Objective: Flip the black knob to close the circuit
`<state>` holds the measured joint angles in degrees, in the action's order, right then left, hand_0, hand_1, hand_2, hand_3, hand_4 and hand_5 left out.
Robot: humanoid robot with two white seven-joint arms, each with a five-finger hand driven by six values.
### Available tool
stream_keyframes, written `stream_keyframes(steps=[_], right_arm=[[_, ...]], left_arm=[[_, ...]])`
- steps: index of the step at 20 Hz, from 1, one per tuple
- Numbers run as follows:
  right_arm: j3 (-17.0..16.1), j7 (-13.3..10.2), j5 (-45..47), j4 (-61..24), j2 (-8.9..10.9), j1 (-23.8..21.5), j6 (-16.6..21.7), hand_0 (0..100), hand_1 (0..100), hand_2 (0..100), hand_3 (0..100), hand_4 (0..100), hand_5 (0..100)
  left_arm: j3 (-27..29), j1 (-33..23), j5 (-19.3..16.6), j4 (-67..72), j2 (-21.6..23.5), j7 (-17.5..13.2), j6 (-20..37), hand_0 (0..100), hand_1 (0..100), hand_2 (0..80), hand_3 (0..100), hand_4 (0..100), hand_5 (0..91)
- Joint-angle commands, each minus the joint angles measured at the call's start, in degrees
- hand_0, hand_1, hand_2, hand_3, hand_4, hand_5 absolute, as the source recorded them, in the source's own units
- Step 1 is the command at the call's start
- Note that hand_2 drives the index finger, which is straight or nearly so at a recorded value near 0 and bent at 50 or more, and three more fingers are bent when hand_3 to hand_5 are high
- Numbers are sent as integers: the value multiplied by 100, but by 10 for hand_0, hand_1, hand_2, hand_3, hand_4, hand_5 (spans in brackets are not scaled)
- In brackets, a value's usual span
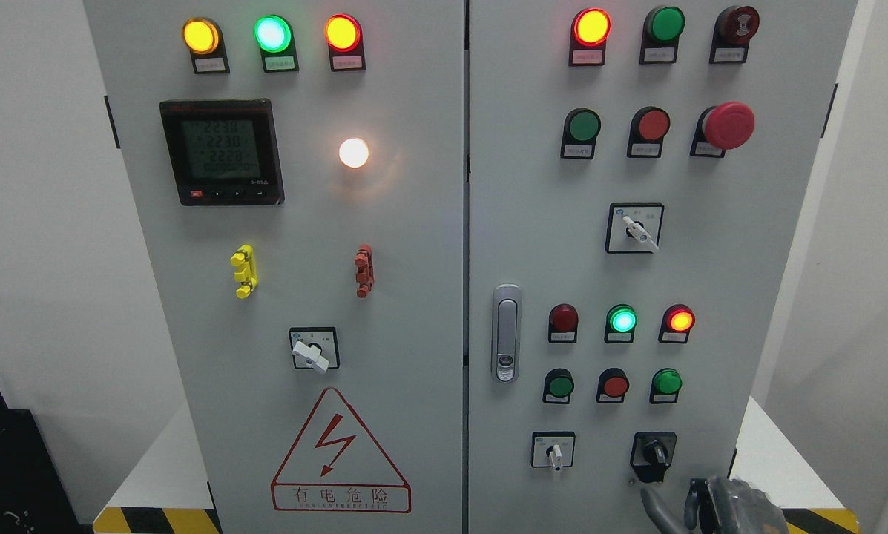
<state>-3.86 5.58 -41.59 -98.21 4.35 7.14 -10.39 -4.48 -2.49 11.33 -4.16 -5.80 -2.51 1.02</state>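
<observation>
The black knob sits on a black plate low on the right door of the grey cabinet, its handle pointing down. My right hand comes up from the bottom edge just below and right of the knob, a short gap away and not touching it. Its dark grey fingers are loosely spread and hold nothing. The left arm does not show.
A white selector sits left of the knob, with red and green buttons above. Further up are lit lamps, a red mushroom stop button, another selector and the door latch. Yellow-black tape marks the base.
</observation>
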Motion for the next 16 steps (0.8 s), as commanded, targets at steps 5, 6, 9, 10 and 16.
stream_keyframes(steps=[5, 6, 9, 10, 16], right_arm=[[-712, 794, 4412, -1665, -286, -1249, 186, 0, 64, 90, 187, 163, 16], [-782, 821, 4562, -1753, -286, -1381, 195, 0, 60, 3, 101, 63, 0], [-906, 909, 5159, -1886, -496, -1654, 413, 0, 50, 0, 43, 2, 0], [-932, 1040, 5379, -1886, -549, -1742, 528, 0, 49, 0, 38, 0, 0], [-950, 1339, 5952, -1877, -550, -2304, 950, 0, 56, 0, 0, 0, 0]], left_arm=[[0, -5, 1, 3, 0, 5, 3, 120, 556, 0, 0, 0, 0], [0, 3, -16, 3, 0, 5, 3, 120, 556, 0, 0, 0, 0], [0, -5, 1, 3, 0, 5, 3, 120, 556, 0, 0, 0, 0], [0, -5, 1, -6, 0, 5, 3, 120, 556, 0, 0, 0, 0], [0, -5, 1, -6, 0, 5, 3, 120, 556, 0, 0, 0, 0]])
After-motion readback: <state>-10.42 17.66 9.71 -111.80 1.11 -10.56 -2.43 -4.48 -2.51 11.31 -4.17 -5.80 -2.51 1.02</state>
